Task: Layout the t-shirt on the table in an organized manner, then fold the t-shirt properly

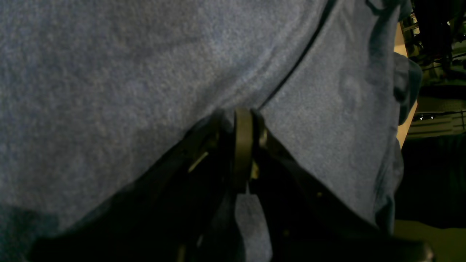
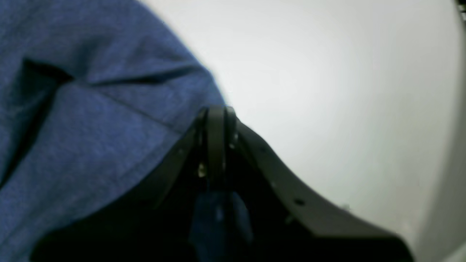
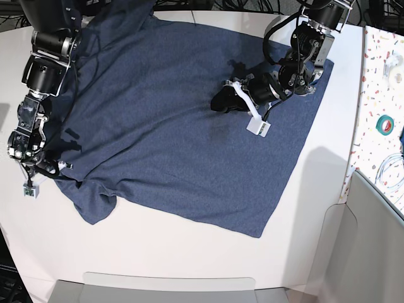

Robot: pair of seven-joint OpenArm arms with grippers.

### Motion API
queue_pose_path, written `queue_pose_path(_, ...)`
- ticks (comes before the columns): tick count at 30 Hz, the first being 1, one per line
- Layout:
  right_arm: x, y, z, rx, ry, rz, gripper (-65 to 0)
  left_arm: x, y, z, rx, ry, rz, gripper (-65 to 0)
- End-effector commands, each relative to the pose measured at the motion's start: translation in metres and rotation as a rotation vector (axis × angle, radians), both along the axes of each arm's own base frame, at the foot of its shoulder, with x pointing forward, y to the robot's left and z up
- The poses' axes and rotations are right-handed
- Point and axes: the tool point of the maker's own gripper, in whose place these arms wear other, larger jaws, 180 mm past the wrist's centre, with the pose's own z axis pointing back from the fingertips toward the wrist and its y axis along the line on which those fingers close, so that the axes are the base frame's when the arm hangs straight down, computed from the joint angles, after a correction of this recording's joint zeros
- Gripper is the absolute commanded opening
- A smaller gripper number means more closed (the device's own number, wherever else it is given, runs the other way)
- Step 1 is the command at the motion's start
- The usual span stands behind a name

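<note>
Shirt (image 3: 170, 120) spread on table (image 3: 158, 252). Left gripper (image 3: 222, 101) pinching cloth mid-shirt. Right gripper (image 3: 55, 169) clamped on left edge near sleeve.

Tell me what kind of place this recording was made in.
Likely a robotics lab workbench: two black arms work a dark navy-blue heathered t-shirt on a large white table, with cables and a tape roll on a speckled side surface.

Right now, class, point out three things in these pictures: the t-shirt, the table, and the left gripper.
t-shirt (image 3: 170, 126): base view, middle of the spread blue body.
table (image 3: 158, 252): base view, bare white top near the front edge.
left gripper (image 3: 221, 101): base view, dark fingertips down on the cloth.
</note>
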Motion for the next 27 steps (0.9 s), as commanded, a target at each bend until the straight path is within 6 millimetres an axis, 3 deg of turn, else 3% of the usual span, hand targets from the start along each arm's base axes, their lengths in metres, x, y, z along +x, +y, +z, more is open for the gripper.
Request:
queue_pose_path(1, 0.011, -0.011, 0.016, -0.026, -0.050, -0.006, -65.0, -0.032, 0.034, -0.041, 0.197, 0.150, -0.019, -60.0)
queue_pose_path(8, 0.012, -0.012, -0.015, 0.017, -0.030, -0.020, -65.0, -0.041, 0.034, -0.045, 0.196, 0.168, -0.021, -60.0)
queue_pose_path(11, 0.020, -0.025, -0.010, 0.014, -0.048, -0.039, -65.0, -0.042, 0.034, -0.045, 0.196, 0.170, -0.021, -60.0)
queue_pose_path(15, 0.039, -0.036, 0.008, -0.033, -0.074, -0.017, -65.0, -0.042, 0.034, -0.045, 0.196, 0.170, -0.021, -60.0)
queue_pose_path(23, 0.091, -0.038, 0.057, -0.135, -0.153, 0.056, -65.0, -0.052, 0.035, -0.049, 0.198, 0.191, -0.023, -60.0)
queue_pose_path(27, 0.111, -0.050, 0.087, -0.282, -0.205, 0.031, -65.0, -0.052, 0.035, -0.049, 0.198, 0.191, -0.023, -60.0)
